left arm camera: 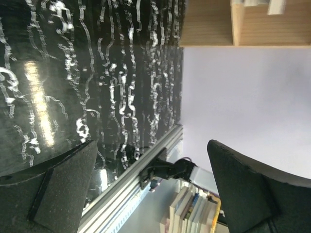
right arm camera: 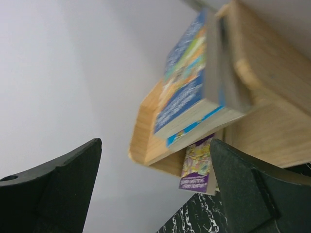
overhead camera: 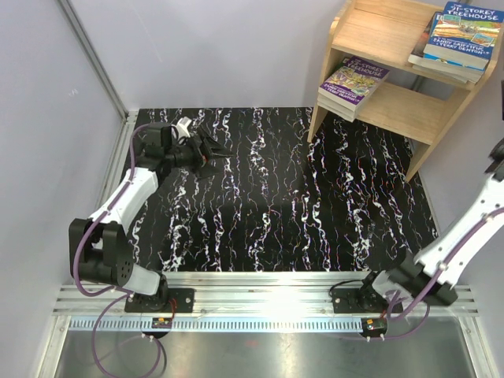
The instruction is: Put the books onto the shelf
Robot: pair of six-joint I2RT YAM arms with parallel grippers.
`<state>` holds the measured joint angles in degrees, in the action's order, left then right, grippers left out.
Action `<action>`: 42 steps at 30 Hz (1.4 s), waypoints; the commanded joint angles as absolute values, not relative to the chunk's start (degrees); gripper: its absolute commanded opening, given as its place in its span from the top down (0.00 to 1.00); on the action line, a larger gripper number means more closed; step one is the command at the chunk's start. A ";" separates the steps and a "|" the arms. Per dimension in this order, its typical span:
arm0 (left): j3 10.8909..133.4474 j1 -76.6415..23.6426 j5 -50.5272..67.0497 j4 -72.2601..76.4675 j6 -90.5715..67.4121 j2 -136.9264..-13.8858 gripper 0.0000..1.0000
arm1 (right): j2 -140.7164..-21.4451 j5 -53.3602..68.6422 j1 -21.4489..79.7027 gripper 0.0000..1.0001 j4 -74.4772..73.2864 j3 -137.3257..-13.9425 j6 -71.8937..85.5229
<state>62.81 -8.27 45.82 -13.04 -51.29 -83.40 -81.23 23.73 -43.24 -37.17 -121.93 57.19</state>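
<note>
Overhead and wrist views of a two-arm robot at a black marbled table (overhead camera: 276, 197); the right pincer (right arm camera: 154, 145) is spread wide with nothing between its fingers, apart from any book; just ahead of it and slightly above lies a blue Treehouse book (right arm camera: 182, 92), flat on top of a small stack on the upper tier of the light wooden shelf (overhead camera: 394, 110), its edge jutting past the shelf front; below that, further ahead of the pincer, a purple Treehouse book (right arm camera: 197, 167) lies flat on the lower tier. The left pincer (overhead camera: 211, 150) is also spread and empty, hovering over bare table, well apart from the shelf, which stands far across to its right. No book shows on the table, so the step in hand looks like the retreat after placing the blue book; the task seems at or near its end. The next move calls for drawing the right pincer further back, clear of the overhanging blue book, so nothing is nudged off.
</note>
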 commanded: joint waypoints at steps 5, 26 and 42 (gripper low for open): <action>68.73 -8.00 39.99 -21.79 -45.71 -81.83 0.01 | -71.02 37.40 -24.57 0.00 -5.93 -102.68 56.40; 71.65 -9.49 1.40 -37.73 -21.97 -66.21 0.01 | -36.67 -9.05 25.22 0.00 -45.27 -61.28 24.53; 8.63 -8.10 -15.54 22.83 -5.44 -26.80 0.01 | -33.39 -3.92 25.22 0.00 -50.94 -59.05 27.59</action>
<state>12.51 -9.34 -8.73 3.90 -11.73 -26.28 -29.85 -0.99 24.99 -47.11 -54.06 25.82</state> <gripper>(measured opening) 0.987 0.994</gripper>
